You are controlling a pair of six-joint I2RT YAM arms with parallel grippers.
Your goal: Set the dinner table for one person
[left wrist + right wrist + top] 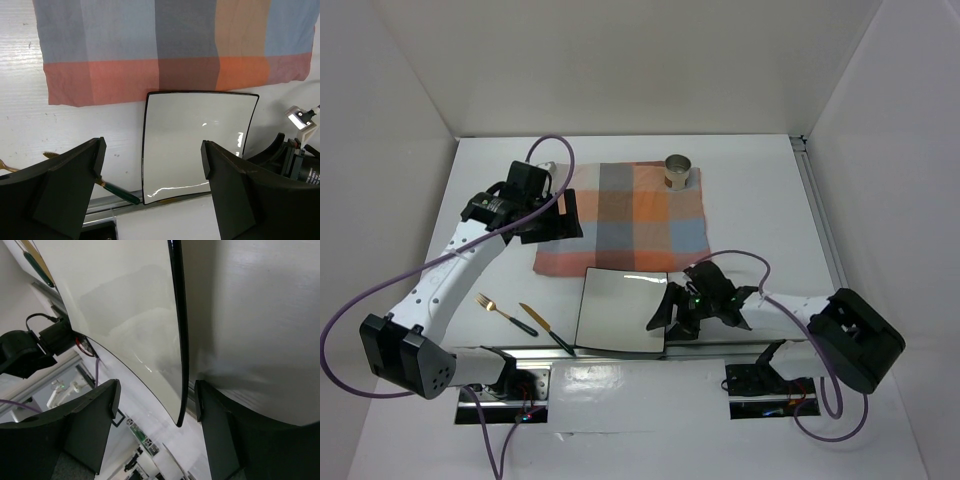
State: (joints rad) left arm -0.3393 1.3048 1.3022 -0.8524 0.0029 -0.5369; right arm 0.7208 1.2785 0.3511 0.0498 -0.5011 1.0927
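A square white plate (623, 310) with a black rim lies at the near edge of the dinner table (760, 200), just in front of a checked orange, blue and grey cloth (625, 220). My right gripper (670, 318) is at the plate's right side. In the right wrist view it (156, 390) stands open with the plate's rim (177, 340) between its jaws, close to the right finger (220, 430) with a thin gap. My left gripper (565, 222) hovers open over the cloth's left edge. Seen from the left wrist, it (152, 150) holds nothing, with the plate (195, 140) ahead of it.
A gold fork (500, 310) and a green-handled knife (545, 328) lie left of the plate near the front rail. A small metal can (678, 172) stands on the cloth's far right corner. Aluminium rails run along the table's right and near edges.
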